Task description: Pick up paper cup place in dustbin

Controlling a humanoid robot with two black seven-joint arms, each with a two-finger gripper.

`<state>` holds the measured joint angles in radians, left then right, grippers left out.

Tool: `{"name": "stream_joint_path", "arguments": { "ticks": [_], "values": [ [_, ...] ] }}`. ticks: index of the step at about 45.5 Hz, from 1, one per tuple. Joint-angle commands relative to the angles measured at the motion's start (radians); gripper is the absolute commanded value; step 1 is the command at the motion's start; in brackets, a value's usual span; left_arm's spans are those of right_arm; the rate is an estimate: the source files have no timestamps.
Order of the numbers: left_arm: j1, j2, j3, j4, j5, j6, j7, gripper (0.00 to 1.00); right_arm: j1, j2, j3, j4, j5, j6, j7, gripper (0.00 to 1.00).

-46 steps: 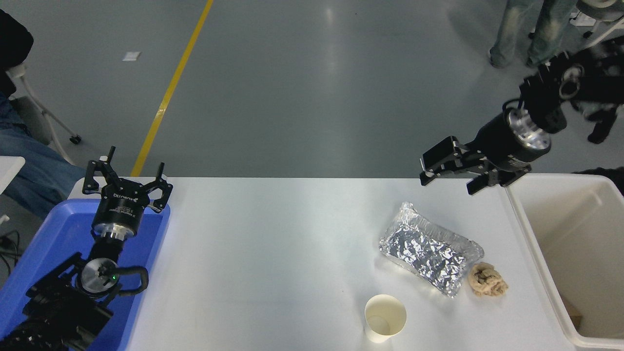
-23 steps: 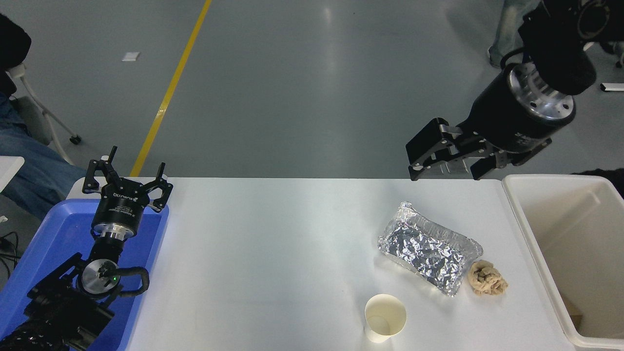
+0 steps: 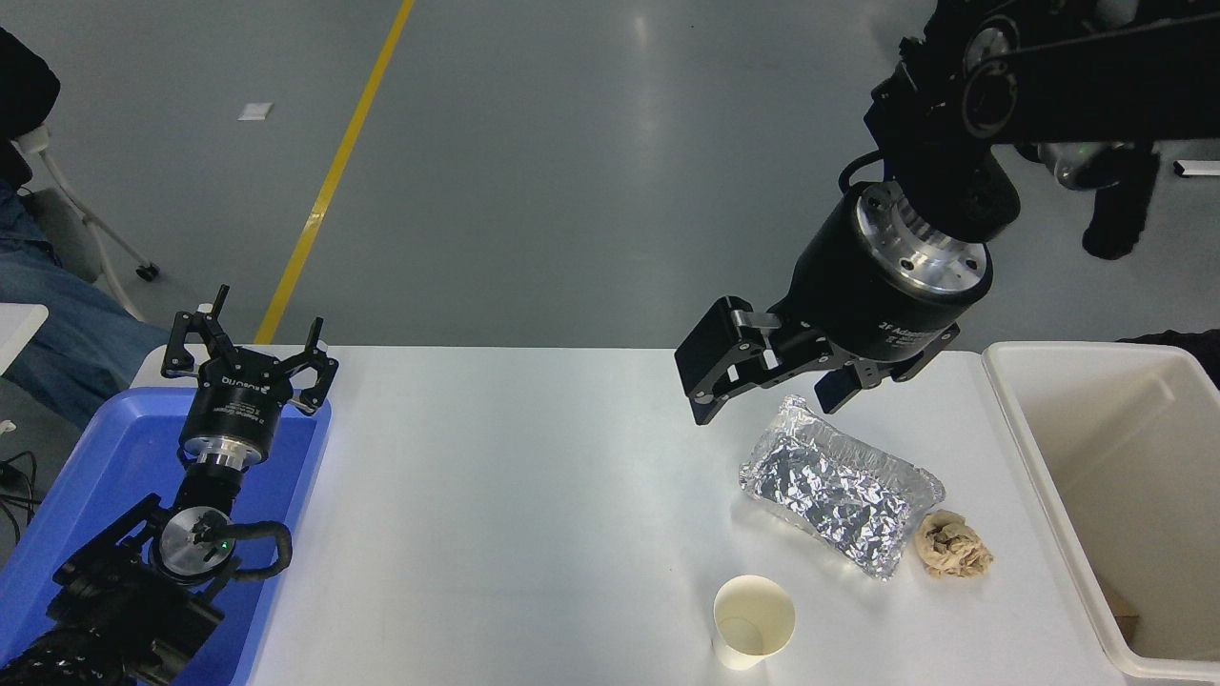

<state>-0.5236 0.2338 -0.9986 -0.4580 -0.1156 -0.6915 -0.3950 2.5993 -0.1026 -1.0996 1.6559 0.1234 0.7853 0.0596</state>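
The off-white paper cup [image 3: 753,621] stands upright near the table's front edge, right of centre. The cream-white dustbin [image 3: 1048,476] stands at the table's right end. My right gripper [image 3: 762,402] is open and empty. It hangs in the air above the far left corner of the foil container, well beyond the cup and left of the dustbin. My left gripper [image 3: 250,357] is open and parked at the lower left over the blue tray.
A crumpled foil container [image 3: 839,486] lies between my right gripper and the cup. A crumpled brown paper ball [image 3: 953,545] lies right beside it. A blue tray [image 3: 105,467] sits at the table's left end. A person's leg [image 3: 57,314] shows at the left edge.
My right gripper has swung left and up from above the table's far right corner to over the foil container, still open. The left arm, the cup and the other things have not moved.
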Motion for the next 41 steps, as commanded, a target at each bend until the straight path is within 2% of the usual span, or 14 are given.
{"name": "stream_joint_path", "arguments": {
  "ticks": [1,26,32,41],
  "values": [
    [0.001,-0.001,0.0,0.001,-0.001,0.001,-0.001,1.0,-0.06,0.006,0.003,-0.008,0.009,0.0,-0.003,1.0],
    [0.001,-0.001,-0.003,0.001,-0.003,0.001,-0.001,1.0,-0.576,-0.014,0.05,-0.154,-0.024,0.0,-0.006,1.0],
    [0.001,-0.001,-0.003,0.001,-0.003,0.001,-0.001,1.0,-0.722,-0.043,0.093,-0.203,-0.143,-0.006,-0.004,1.0],
    [0.001,0.001,-0.002,0.001,-0.003,0.001,-0.001,1.0,-0.901,-0.091,0.139,-0.272,-0.274,-0.133,-0.004,1.0]
  ]
}}
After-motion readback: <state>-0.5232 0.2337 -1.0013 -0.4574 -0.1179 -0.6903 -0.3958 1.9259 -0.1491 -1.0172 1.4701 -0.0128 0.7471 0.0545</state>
